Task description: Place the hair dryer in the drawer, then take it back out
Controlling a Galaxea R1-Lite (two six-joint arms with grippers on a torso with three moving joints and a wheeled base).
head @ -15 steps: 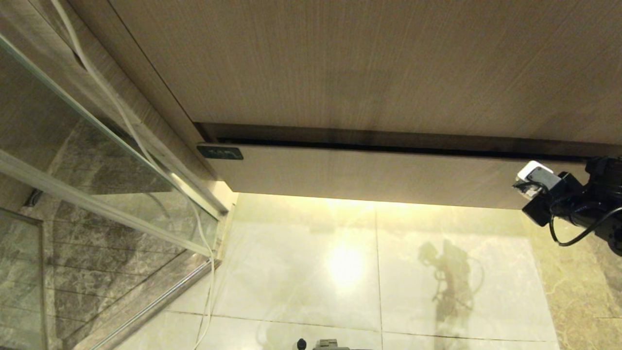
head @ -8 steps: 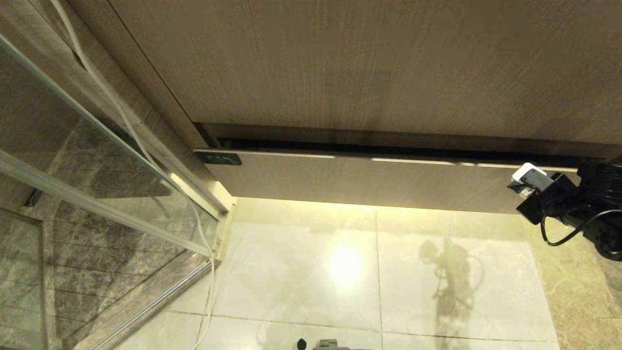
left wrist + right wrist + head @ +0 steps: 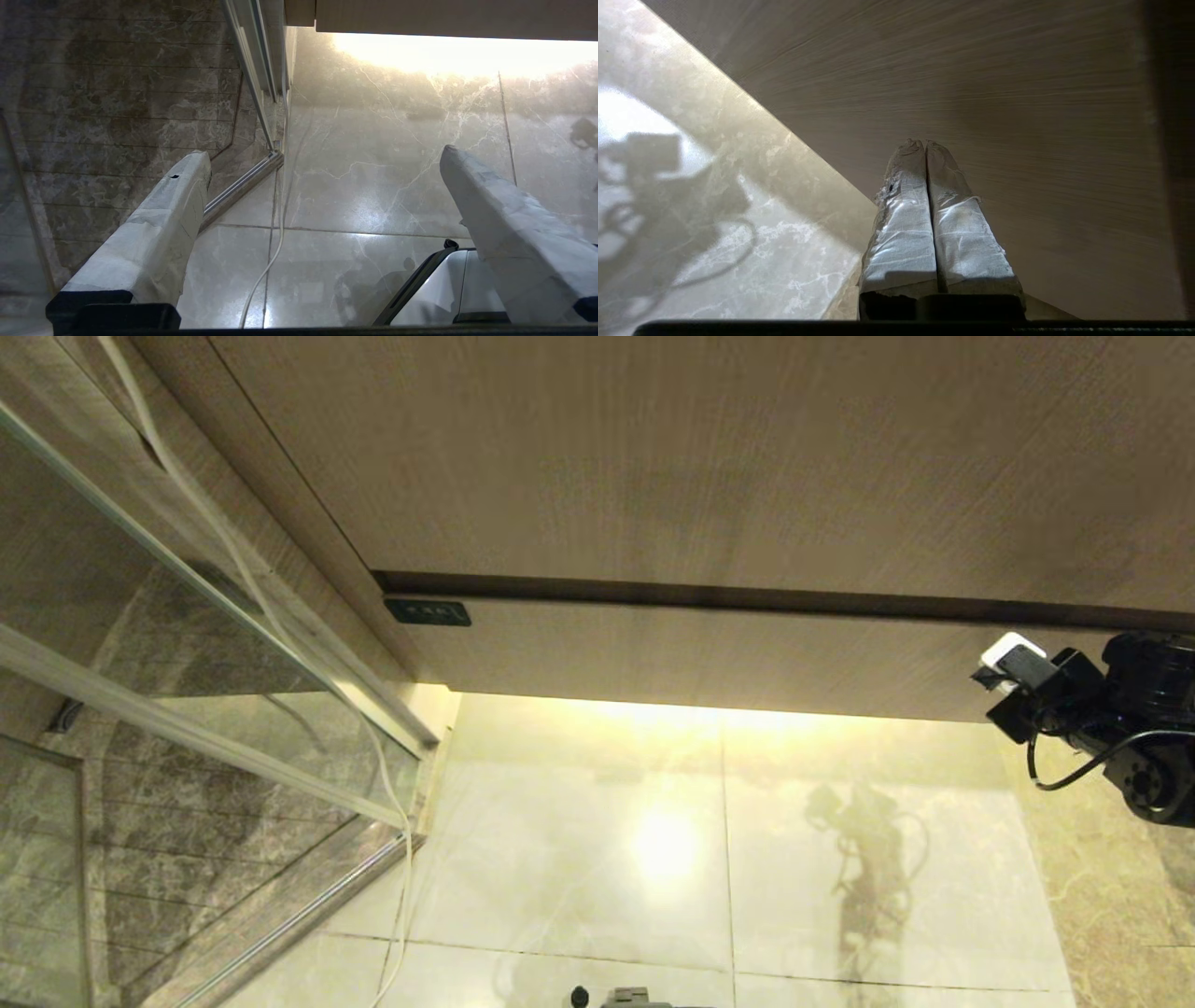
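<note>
The drawer [image 3: 709, 653] shows only its narrow wood-grain front, with a small black mark [image 3: 428, 612] at its left end, and it sits tucked in under the tall panel. The hair dryer is out of view. My right gripper [image 3: 1001, 661] is at the drawer front's right end. In the right wrist view the right gripper [image 3: 924, 144] is shut and empty, its taped tips at the wood grain [image 3: 1017, 116]. In the left wrist view my left gripper [image 3: 324, 156] hangs open over the floor, holding nothing.
A tall wood-grain panel [image 3: 653, 457] rises above the drawer. A glass shower door [image 3: 187, 644] with a metal frame stands at the left, and a thin white cord [image 3: 280, 625] runs down along it. Glossy marble floor tiles [image 3: 579, 859] lie below. My base [image 3: 625, 997] shows at the bottom edge.
The drawer front has slid back in under the tall panel, and the dark open slot above it has closed to a thin line. My right gripper has followed it inward.
</note>
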